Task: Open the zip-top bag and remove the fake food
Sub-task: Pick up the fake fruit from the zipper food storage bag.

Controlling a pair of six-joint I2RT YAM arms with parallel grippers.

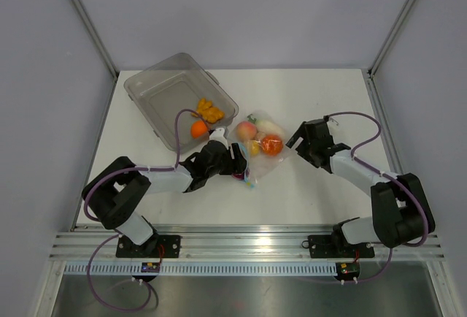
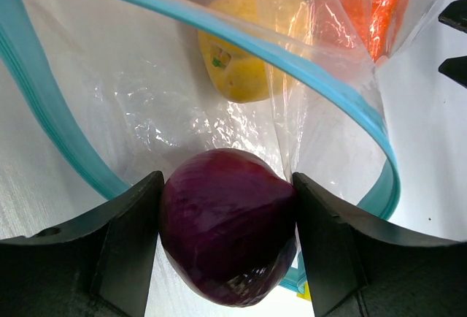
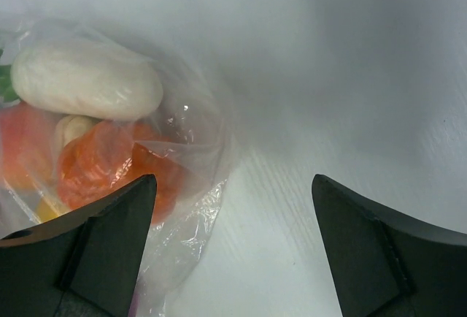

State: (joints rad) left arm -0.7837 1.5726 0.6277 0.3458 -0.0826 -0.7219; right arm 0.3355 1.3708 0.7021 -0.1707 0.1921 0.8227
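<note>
**A:** Left side. My left gripper (image 2: 226,194) is clamped on a purple piece (image 2: 226,237), with one black finger on each flank. The surface is smooth, glossy and faintly ribbed. The shape is round, drawn to a blunt point.

**B:** Where does it sit relative to the zip-top bag (image 2: 146,90)?

**A:** At the open mouth. The light-blue zip strip (image 2: 241,36) loops wide around it. The film is thin, clear and crinkled, and lies on the white table (image 1: 314,200).

**B:** The rest of the fake food (image 1: 259,140)?

**A:** Deeper inside the film. There is a matte yellow lemon-shaped piece (image 2: 248,54) and an orange piece (image 3: 109,163) under glare. There is also a smooth white oblong piece (image 3: 87,79) and a peach-coloured round one (image 1: 246,130).

**B:** Right side?

**A:** My right gripper (image 3: 233,185) is spread wide with nothing between the fingers, low over the table just beside the bag's closed end. Crumpled film lies by one finger; I cannot tell whether they touch.

**B:** Surroundings?

**A:** A rigid clear tub (image 1: 157,83) with rounded corners sits beyond my left arm. An orange ball (image 1: 198,129) and a lumpy yellow piece (image 1: 210,110) are at its near corner. My left arm's cable (image 1: 177,131) arcs across its near wall.
</note>
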